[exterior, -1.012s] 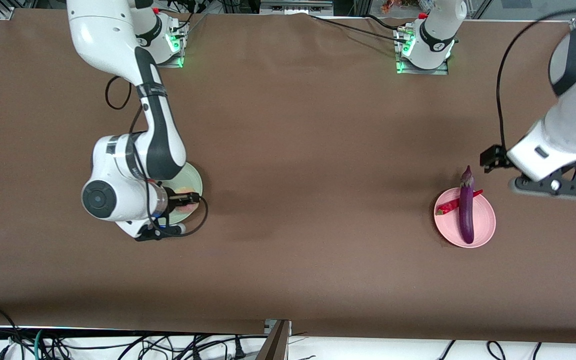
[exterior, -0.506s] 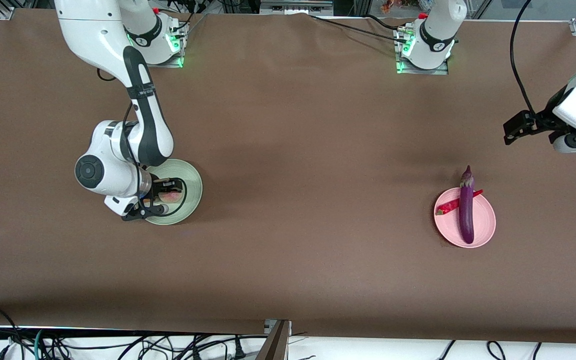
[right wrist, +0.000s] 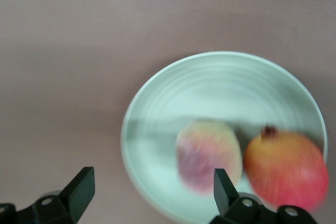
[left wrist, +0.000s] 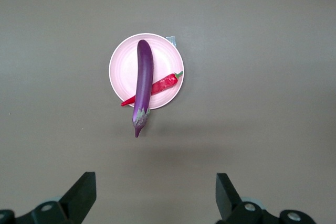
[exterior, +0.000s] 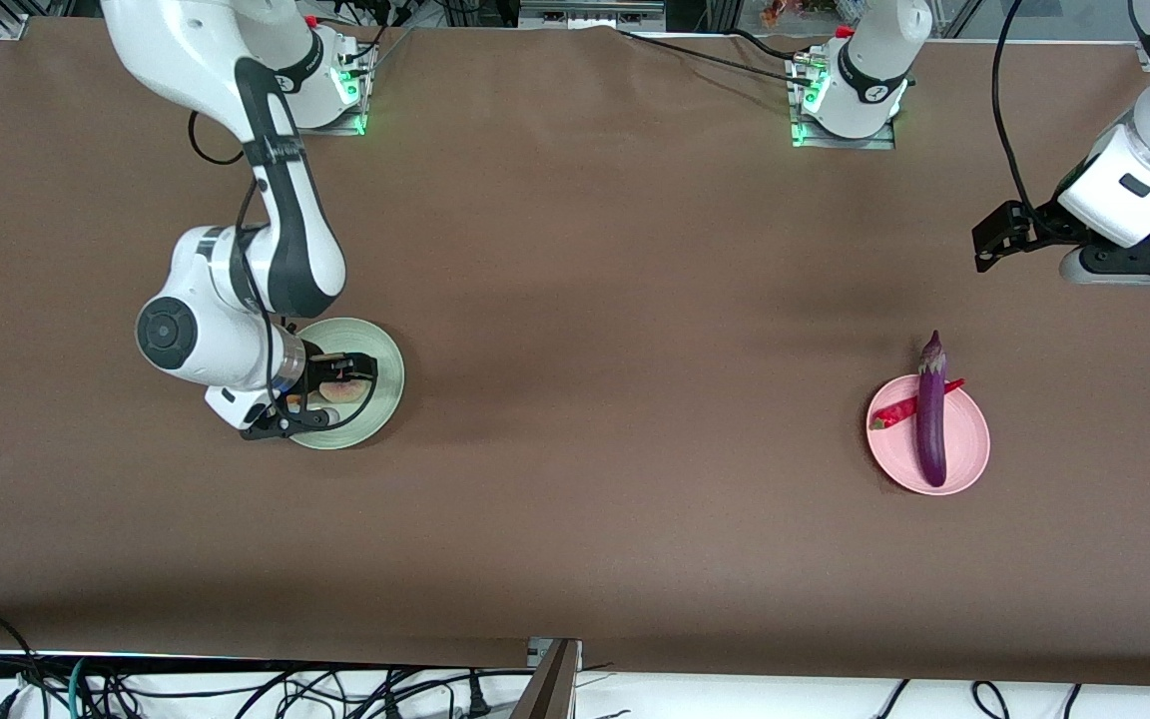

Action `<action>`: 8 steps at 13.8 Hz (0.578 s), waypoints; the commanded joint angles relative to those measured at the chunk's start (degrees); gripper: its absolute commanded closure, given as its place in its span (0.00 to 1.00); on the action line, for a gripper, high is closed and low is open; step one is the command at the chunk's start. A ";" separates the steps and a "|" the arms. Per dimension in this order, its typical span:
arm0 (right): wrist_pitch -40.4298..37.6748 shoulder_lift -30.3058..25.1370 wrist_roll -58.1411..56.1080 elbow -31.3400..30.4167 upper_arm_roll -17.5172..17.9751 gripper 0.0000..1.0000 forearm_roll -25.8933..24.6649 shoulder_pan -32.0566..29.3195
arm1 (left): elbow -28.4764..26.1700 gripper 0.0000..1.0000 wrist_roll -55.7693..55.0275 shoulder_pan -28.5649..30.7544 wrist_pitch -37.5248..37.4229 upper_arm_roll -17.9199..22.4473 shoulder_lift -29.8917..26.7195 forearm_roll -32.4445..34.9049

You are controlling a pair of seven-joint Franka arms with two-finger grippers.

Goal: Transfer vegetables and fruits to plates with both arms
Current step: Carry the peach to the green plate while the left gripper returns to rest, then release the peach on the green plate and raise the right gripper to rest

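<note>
The pale green plate [exterior: 390, 374] holds both fruits: the pale peach-like one [right wrist: 209, 153] and the bright red one [right wrist: 286, 169] lie side by side. My right gripper [exterior: 335, 384] hovers just over this plate, open and empty [right wrist: 152, 190]. In the front view only the pale fruit [exterior: 345, 391] shows under it. The pink plate [exterior: 964, 439] carries the purple eggplant [exterior: 929, 419], which lies across the red chili [exterior: 894, 412]. The eggplant's stem end overhangs the rim. My left gripper [exterior: 1129, 265] is open and empty, up in the air over bare table at the left arm's end [left wrist: 155, 198]. It looks down on the pink plate [left wrist: 123, 59], eggplant [left wrist: 143, 85] and chili [left wrist: 165, 82].
The brown cloth covers the whole table. The two arm bases [exterior: 845, 100] stand along the edge farthest from the front camera. Cables hang below the nearest edge.
My right gripper has shifted over the green plate toward the right arm's end of the table. My left gripper has pulled up and away from the pink plate toward the bases.
</note>
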 commanded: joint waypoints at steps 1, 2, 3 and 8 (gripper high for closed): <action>-9.58 -7.49 8.49 4.55 -0.07 0.00 -7.67 0.66 | -0.73 0.00 0.22 1.34 0.08 -0.91 -0.64 -0.23; -10.47 -11.08 8.50 4.29 0.02 0.00 -8.48 0.66 | -0.73 0.00 0.22 1.34 0.08 -0.91 -0.64 -0.23; -11.18 -13.30 7.81 4.46 -0.41 0.00 -8.57 0.58 | -0.73 0.00 0.31 1.43 -0.10 -0.91 -0.64 -0.23; -26.70 -15.25 7.80 12.72 -2.35 0.00 -13.86 0.05 | -0.73 0.00 0.22 1.43 -0.28 -0.83 -0.55 -0.23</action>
